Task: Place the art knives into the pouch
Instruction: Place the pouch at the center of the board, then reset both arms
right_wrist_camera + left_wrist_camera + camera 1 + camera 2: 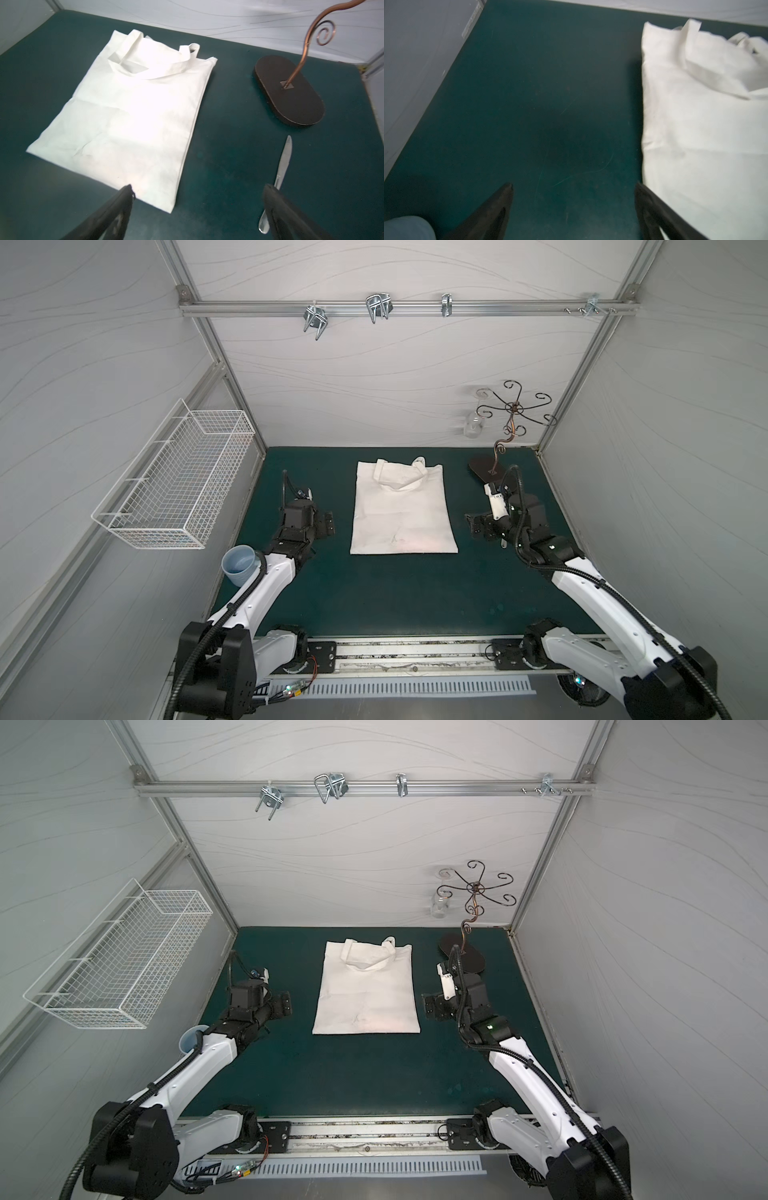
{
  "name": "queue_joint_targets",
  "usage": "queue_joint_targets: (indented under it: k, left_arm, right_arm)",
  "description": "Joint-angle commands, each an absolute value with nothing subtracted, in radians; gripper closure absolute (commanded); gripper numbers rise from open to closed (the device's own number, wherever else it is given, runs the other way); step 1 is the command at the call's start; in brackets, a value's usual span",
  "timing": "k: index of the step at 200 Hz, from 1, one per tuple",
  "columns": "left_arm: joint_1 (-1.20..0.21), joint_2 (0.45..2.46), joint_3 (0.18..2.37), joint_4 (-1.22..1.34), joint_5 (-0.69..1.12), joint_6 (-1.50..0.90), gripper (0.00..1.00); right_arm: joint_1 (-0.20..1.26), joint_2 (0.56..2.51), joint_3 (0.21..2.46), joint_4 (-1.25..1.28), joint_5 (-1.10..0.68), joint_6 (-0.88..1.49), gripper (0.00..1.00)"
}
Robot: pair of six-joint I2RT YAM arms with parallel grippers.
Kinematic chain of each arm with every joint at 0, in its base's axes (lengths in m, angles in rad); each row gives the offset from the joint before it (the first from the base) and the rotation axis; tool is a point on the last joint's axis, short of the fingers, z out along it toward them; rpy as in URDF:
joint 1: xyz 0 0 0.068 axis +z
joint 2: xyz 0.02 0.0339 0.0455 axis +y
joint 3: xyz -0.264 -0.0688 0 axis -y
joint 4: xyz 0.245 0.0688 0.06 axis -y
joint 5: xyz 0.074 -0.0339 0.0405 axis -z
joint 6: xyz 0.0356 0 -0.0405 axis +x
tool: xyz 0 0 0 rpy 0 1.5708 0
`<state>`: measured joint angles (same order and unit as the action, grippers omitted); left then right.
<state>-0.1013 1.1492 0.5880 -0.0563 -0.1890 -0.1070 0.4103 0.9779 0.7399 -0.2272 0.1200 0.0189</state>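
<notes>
- pouch point(403, 510): flat on green mat point(395, 597), plain face up, handles folded over.
- art knife point(284, 162): on mat right of pouch, outside it.
- left gripper point(574, 187): jaws spread wide, empty.
- right gripper point(198, 188): jaws spread wide, empty, beside knife.

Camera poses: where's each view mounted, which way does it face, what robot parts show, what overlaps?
Top views: high over the robot's base, facing down and forward at mat, pouch, back wall; left arm and right arm show.
Left wrist: on left arm, facing mat and pouch edge; open left gripper shows.
Right wrist: on right arm, facing pouch, art knife, stand base; open right gripper shows.
Shared: all show the pouch.
</notes>
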Motion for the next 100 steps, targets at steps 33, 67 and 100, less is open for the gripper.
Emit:
queue_joint_targets:
  k: [33, 67, 100]
  left_arm:
    - [-0.081, 1.307, 0.405, 0.598, -0.228, 0.065, 0.08]
    - [-0.071, 1.479, 0.412, 0.792, -0.182, 0.059, 0.11]
    - [-0.035, 1.551, 0.357, 0.959, -0.145, 0.029, 0.03]
  right_arm:
    - [0.323, 1.053, 0.614, 0.101, 0.152, 0.001, 0.01]
    - [0.145, 1.045, 0.468, 0.31, 0.017, 0.063, 0.01]
    - [0.076, 1.045, 0.296, 0.613, 0.07, 0.014, 0.01]
